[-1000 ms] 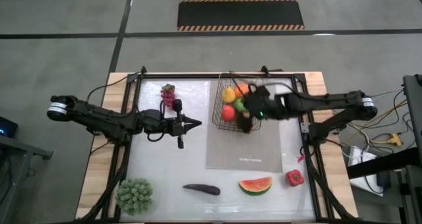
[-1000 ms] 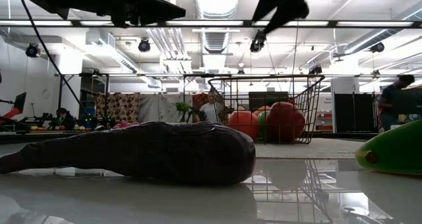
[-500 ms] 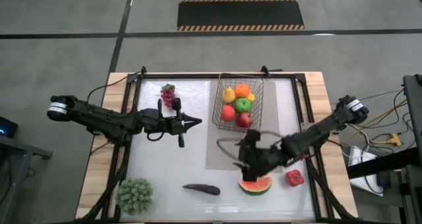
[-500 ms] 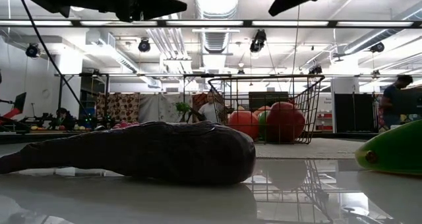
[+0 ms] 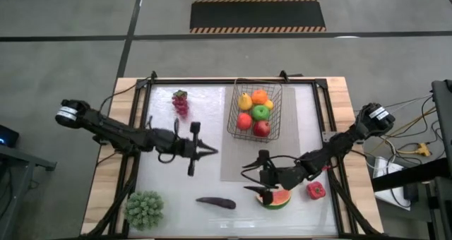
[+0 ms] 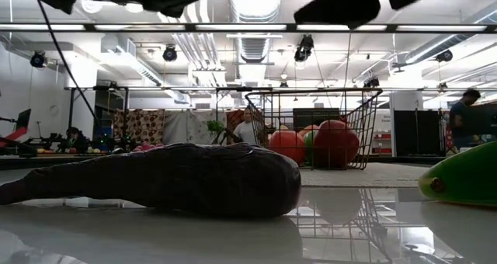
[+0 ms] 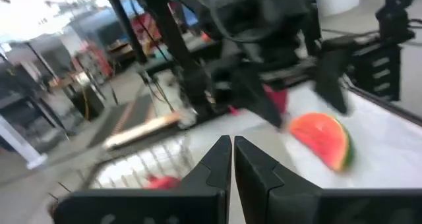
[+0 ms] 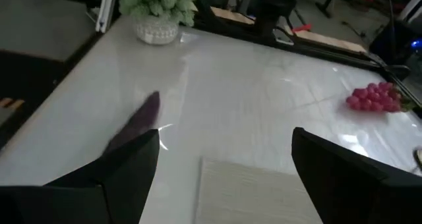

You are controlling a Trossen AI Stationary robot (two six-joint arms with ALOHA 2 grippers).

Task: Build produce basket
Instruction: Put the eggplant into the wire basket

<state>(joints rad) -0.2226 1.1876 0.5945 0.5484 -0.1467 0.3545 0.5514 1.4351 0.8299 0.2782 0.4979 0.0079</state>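
One basket point(image 5: 254, 111) stands at the far centre of the tabletop point(image 5: 176, 187), its near part over the far end of a grey mat point(image 5: 247, 168). Counted inside it: six pieces of produce, namely one yellow pear point(image 5: 245, 102), one orange point(image 5: 259, 96), one yellow lemon, one green apple, one red apple and one dark-red pomegranate. In the low view the basket point(image 6: 314, 128) shows with red and green fruit inside.

Produce outside the basket, four pieces: one bunch of purple grapes point(image 5: 180, 102) at the far left, one dark eggplant point(image 5: 216, 202) at near centre, one watermelon slice point(image 5: 279, 198) to its right, and one red pepper point(image 5: 315, 190) further right. One green leafy plant in a pot point(image 5: 144, 210) sits at the near left corner.

Right gripper point(image 5: 258, 176) is over the near end of the mat, just left of the watermelon slice, fingers spread wide and grasping nothing. Its wrist view shows the eggplant point(image 8: 137, 122), grapes point(image 8: 374, 97) and plant point(image 8: 158, 6) beyond the spread fingers point(image 8: 125, 168).

Left gripper point(image 5: 210, 152) hangs over the tabletop left of the mat, between grapes and eggplant, fingers clenched together and empty. Its wrist view shows the fingertips point(image 7: 224, 159) meeting, with the watermelon slice point(image 7: 323, 138) beyond.
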